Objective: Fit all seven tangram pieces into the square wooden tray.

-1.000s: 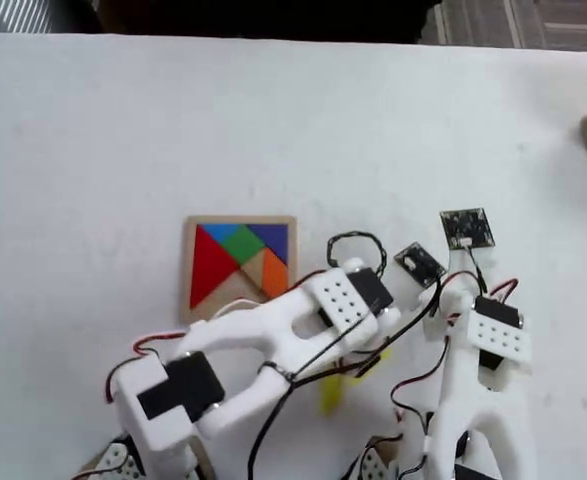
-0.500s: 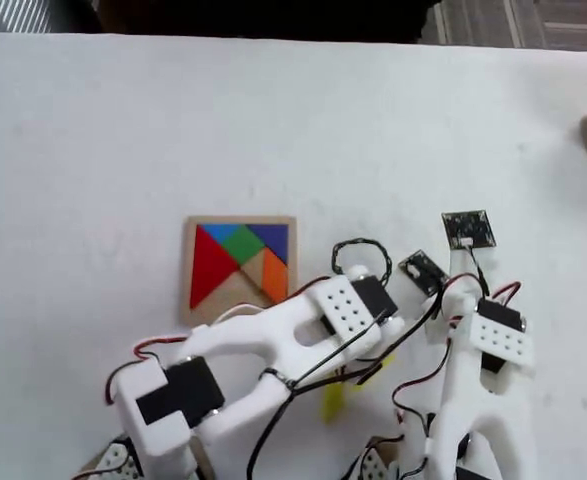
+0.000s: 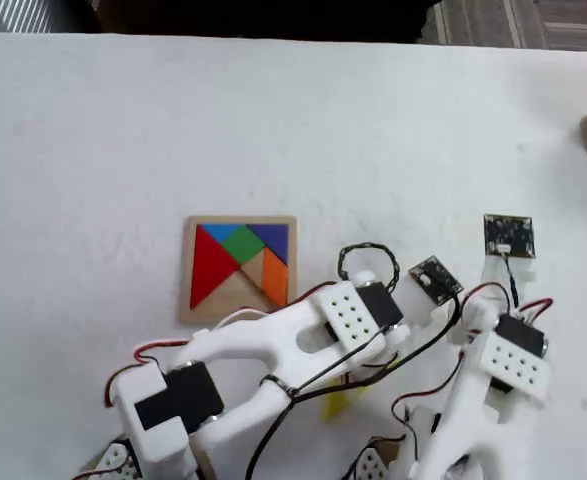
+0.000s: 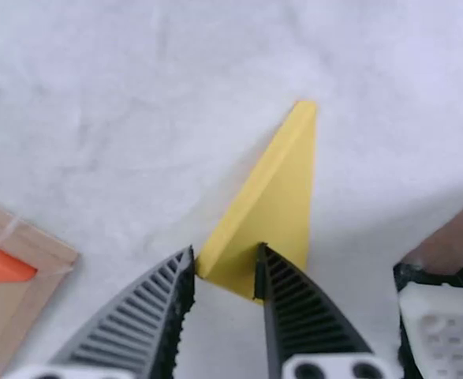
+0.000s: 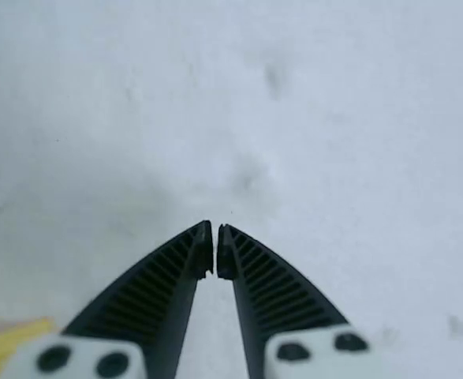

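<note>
Left wrist view: left gripper (image 4: 223, 264) at flat yellow wooden triangle (image 4: 277, 207), long axis toward upper frame; square wooden tray (image 4: 28, 246) at lower left; right gripper (image 5: 214, 251) closed, empty.

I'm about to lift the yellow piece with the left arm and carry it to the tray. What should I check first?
1. Left gripper on yellow triangle: not ok, one finger is at a corner, the other over its face.
2. Piece clear of the table: cannot tell.
3. Free slot in wooden tray: ok, there is a bare triangular patch beside the orange piece.
4. Right gripper out of the way: ok, it is shut, empty and over bare table.
</note>
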`<state>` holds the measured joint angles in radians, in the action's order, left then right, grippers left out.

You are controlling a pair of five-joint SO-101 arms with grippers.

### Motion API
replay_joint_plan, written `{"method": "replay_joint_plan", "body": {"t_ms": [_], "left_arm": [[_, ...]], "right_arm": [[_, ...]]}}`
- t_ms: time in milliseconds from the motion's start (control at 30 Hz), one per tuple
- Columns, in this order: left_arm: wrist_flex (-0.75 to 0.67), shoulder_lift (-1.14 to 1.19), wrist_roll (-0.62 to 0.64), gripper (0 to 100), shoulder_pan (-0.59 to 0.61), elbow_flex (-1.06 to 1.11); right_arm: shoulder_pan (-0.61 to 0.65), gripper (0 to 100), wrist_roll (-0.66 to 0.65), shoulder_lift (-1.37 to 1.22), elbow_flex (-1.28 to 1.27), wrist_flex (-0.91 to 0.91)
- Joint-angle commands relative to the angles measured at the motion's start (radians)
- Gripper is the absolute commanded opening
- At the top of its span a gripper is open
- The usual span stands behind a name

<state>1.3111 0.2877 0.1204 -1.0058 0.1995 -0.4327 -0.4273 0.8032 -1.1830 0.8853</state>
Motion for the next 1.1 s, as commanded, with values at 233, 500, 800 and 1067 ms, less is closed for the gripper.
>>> {"method": "replay_joint_plan", "body": {"t_ms": [233,500,800,1067], "left_arm": [[-0.023,0.019,-0.006,10,0.045,0.023],[-0.037,0.019,-0.002,10,0.113,0.023],[-0.038,0.019,-0.002,10,0.200,0.014],[-0.037,0.018,-0.005,10,0.206,0.014]], "right_arm": [[-0.142,1.9,-0.025,0.346,0.005,0.163],[-0.335,1.9,-0.083,0.406,0.006,0.110],[-0.486,1.9,-0.083,0.406,0.008,-0.039],[-0.561,1.9,-0.083,0.406,0.008,-0.113]]}}
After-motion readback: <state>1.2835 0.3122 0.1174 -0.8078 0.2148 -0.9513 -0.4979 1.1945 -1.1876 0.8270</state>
